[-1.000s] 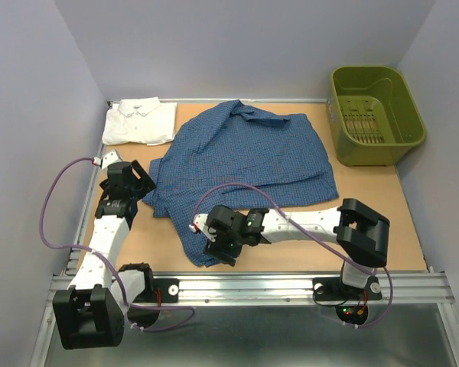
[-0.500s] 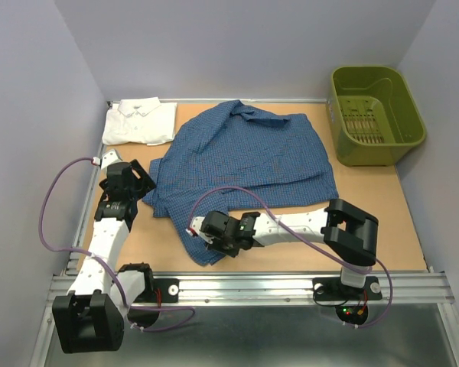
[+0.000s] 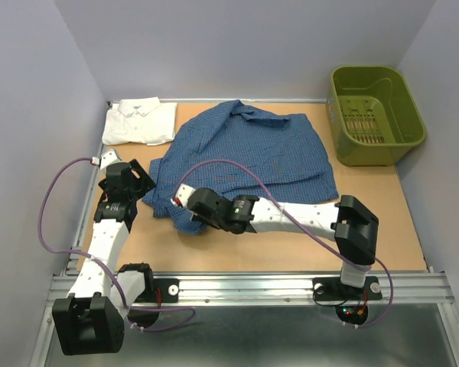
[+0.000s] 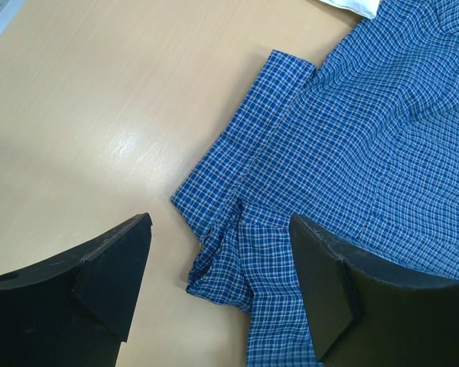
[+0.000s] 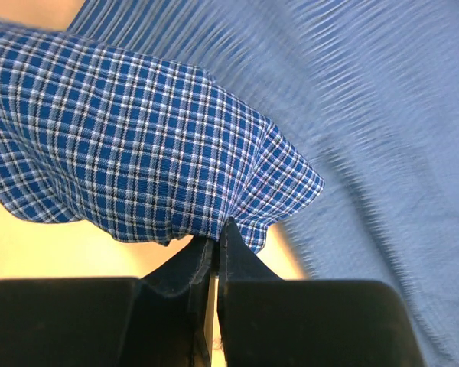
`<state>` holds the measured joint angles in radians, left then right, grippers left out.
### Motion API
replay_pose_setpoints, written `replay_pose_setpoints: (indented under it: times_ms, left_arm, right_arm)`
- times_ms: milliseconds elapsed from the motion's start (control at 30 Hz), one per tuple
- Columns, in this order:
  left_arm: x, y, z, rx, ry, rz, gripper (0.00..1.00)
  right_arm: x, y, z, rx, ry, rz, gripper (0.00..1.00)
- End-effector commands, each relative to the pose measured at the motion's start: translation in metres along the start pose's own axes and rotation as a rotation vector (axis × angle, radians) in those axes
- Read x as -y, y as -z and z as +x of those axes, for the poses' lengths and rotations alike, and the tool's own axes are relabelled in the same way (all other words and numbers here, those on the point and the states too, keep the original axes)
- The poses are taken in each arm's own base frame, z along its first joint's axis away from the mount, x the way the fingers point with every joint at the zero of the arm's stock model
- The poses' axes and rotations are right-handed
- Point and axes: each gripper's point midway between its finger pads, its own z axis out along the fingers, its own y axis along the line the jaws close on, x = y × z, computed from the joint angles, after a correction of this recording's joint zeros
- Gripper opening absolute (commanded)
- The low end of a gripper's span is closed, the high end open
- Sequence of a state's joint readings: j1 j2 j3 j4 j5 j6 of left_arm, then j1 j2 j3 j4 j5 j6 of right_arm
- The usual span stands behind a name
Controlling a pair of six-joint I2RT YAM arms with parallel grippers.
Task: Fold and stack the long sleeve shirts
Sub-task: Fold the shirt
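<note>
Top view, blue shirt (image 3: 249,157): dark blue fine check, spread loosely and rumpled over the middle of the bench (image 3: 291,241), collar toward the far edge.
Top view, white shirt (image 3: 140,122): folded into a compact packet at the far left corner, collar up, just beside the blue shirt's left edge.
Top view, basket (image 3: 367,99): olive green, at the far right, well apart from both shirts.
Top view, left end effector (image 3: 141,180): low at the left side, at the blue shirt's left edge.
Top view, right end effector (image 3: 185,210): arm stretched across the bench to the left, tip lifting the bunched near-left corner of the blue shirt.
Left wrist view, fingers (image 4: 111,267): spread wide with nothing between them. They hover above a crumpled checked sleeve end, with bare bench to its left.
Left wrist view, white shirt: only a sliver shows at the top edge.
Right wrist view, fingers (image 5: 176,267): pressed fully together, pinching a folded edge of the blue check cloth right at the tips.
Right wrist view, cloth: the pinched fold bulges above the tips. The rest of the shirt behind it is blurred, and a little bench shows at lower left.
</note>
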<state>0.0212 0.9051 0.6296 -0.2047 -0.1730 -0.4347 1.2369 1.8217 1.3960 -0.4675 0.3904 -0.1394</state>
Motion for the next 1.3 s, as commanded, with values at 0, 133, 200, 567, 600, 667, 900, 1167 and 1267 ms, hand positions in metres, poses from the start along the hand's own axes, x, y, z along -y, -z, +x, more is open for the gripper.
replay_pose_setpoints:
  times_ms: [0,133,200,567,600,667,900,1167,1267]
  left_arm:
    - [0.004,0.003,-0.010,0.043,0.000,0.016,0.84]
    - [0.004,0.004,-0.011,0.049,0.006,0.012,0.84]
    - [0.003,0.004,-0.011,0.050,0.007,0.010,0.84]
    - [0.003,0.002,-0.008,0.037,0.009,0.009,0.84]
    - [0.003,0.002,-0.008,0.035,0.009,0.010,0.84]
    - [0.004,0.002,-0.006,0.029,0.006,0.014,0.84]
    - [0.004,-0.003,0.001,-0.004,-0.001,0.013,0.84]
    - [0.007,-0.005,0.006,-0.027,-0.005,0.026,0.84]
    - [0.012,-0.006,0.014,-0.063,-0.003,0.053,0.84]
  right_arm:
    - [0.079,0.007,-0.056,0.107,-0.082,0.204,0.01]
    - [0.124,-0.005,-0.073,0.119,-0.120,0.293,0.01]
    - [0.150,-0.006,-0.087,0.151,-0.159,0.332,0.01]
    - [0.226,-0.042,-0.113,0.200,-0.279,0.462,0.00]
    - [0.230,-0.049,-0.110,0.192,-0.283,0.469,0.00]
    - [0.235,-0.051,-0.116,0.208,-0.293,0.477,0.01]
    - [0.252,-0.071,-0.104,0.190,-0.330,0.501,0.04]
    - [0.284,-0.057,-0.051,0.128,-0.531,0.606,0.42]
    - [0.308,-0.037,-0.008,0.078,-0.638,0.689,0.60]
